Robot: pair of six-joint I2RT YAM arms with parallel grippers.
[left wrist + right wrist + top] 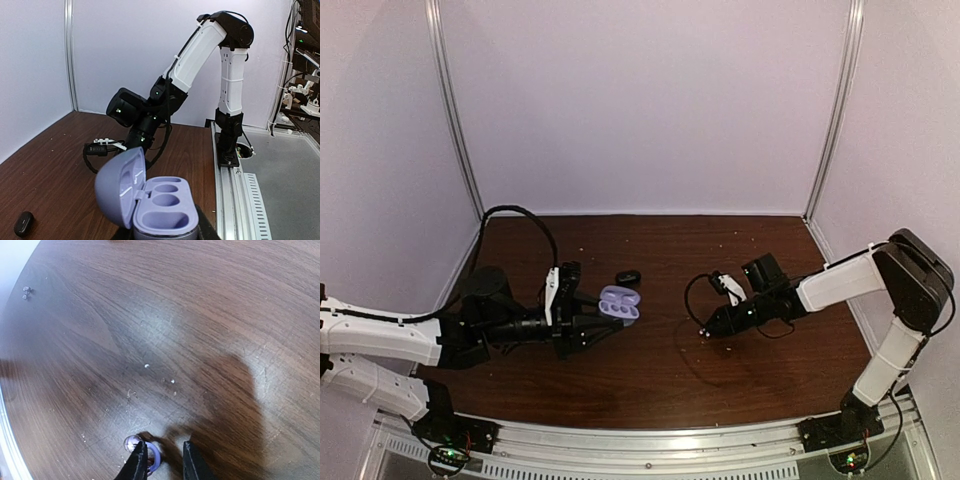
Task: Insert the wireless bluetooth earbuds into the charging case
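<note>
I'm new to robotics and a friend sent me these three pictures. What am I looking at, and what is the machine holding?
Two robot arms are bolted at a brown table's near edge. One picture looks down from above; the others come from cameras on each wrist. The left gripper holds the open charging case, both wells empty. The right gripper reaches down at a tiny purple earbud on the wood, jaws apart; whether it touches is unclear. I can't find the second earbud. A small dark object lies beyond the case.
</note>
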